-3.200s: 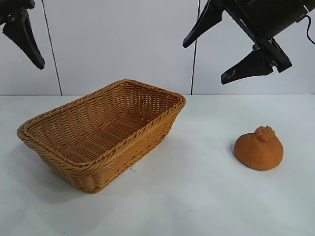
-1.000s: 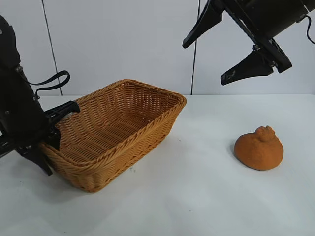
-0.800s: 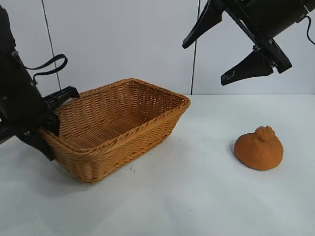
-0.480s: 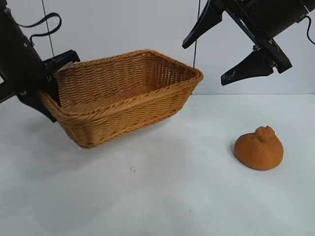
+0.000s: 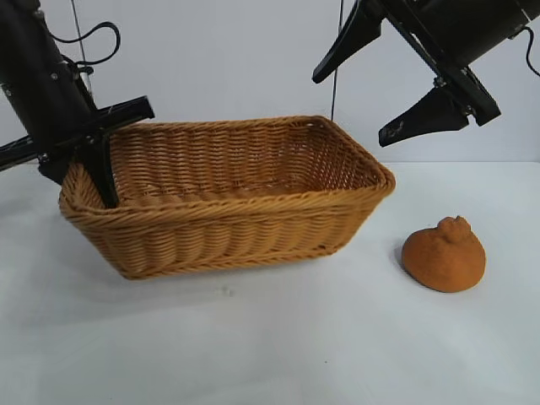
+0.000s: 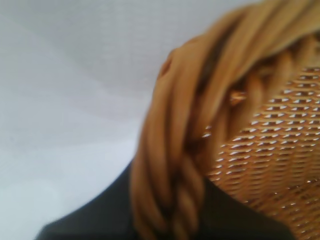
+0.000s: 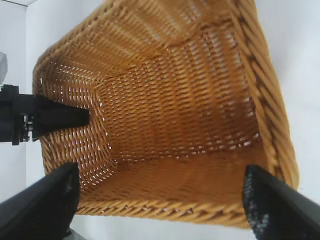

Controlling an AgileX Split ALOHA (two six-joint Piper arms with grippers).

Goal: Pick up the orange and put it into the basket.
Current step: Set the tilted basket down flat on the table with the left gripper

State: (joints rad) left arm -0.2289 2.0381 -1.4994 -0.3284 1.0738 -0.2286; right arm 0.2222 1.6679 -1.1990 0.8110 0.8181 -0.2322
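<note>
- Wicker meets steel: the left tool is clamped on the braided rim of the basket at its end toward the bench's left edge, one finger inside the wall and one outside.
- Basket sits across the middle of the white bench, its long side facing the camera; whether its base rests on the surface or hangs just clear cannot be told. The grip on the rim suggests the arm is bringing the basket toward the fruit, not the fruit to the basket.
- Orange rests on the bench toward the right edge, beside the basket's near end but apart from it, untouched and not yet picked up.
- Right tool hangs high above the gap between basket and orange, its fingers spread wide and holding nothing, seemingly waiting.
- Left wrist view shows the rim pressed close between dark fingers.
- Right wrist view alone looks down into the basket, showing it empty, with the left tool's finger inside its far wall.
</note>
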